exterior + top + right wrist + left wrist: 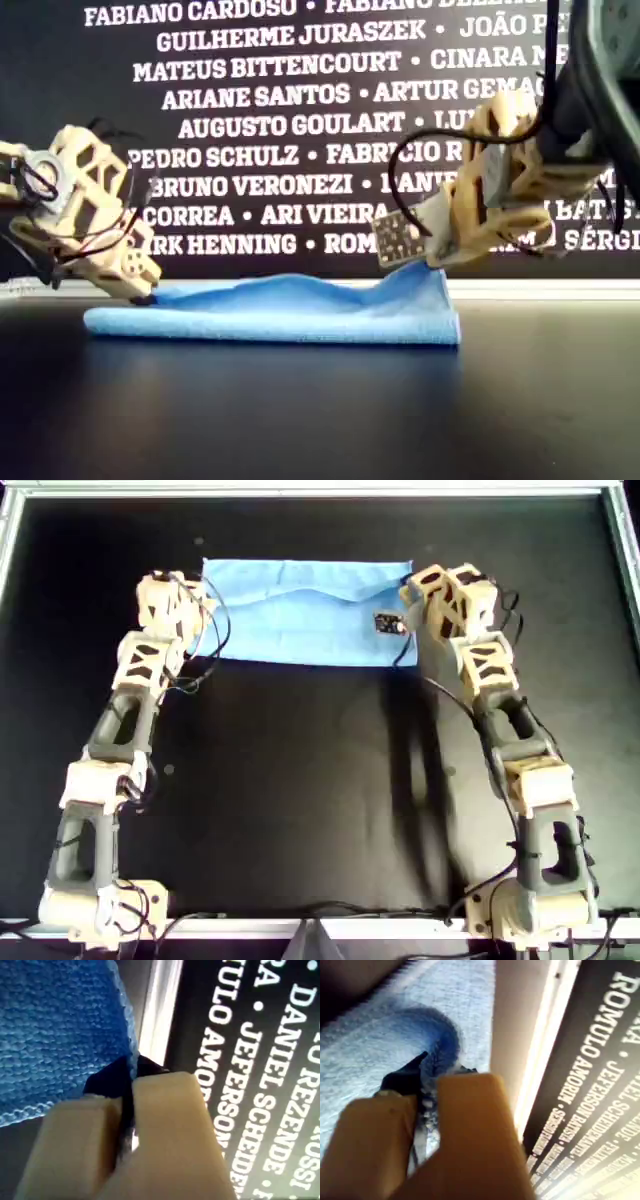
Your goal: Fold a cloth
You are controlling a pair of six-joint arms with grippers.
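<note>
1. The cloth (300, 615) lies toward 12 o'clock on the black table (300, 800) in the overhead view. It is a long strip running from 9 to 3 o'clock.
2. One tan gripper (172, 598) is at the cloth's 9 o'clock end and another (440, 595) is at its 3 o'clock end. The wrist views don't settle which of them is first and which is second.
3. In the exterior view, the cloth (270, 310) is mostly flat. Its end at 3 o'clock is pulled up into a peak under the raised gripper (440, 262). The gripper at 9 o'clock (140, 290) sits low, at cloth level.
4. My first gripper (427, 1090) has its fingers pressed together, with a bunched fold of cloth (380, 1045) pinched at the tips.
5. My second gripper (127, 1090) has its fingers closed tight on the cloth's edge (55, 1025). The hem runs straight into the pinch.
6. A wall of white names (300, 100) stands at 12 o'clock behind the table.
</note>
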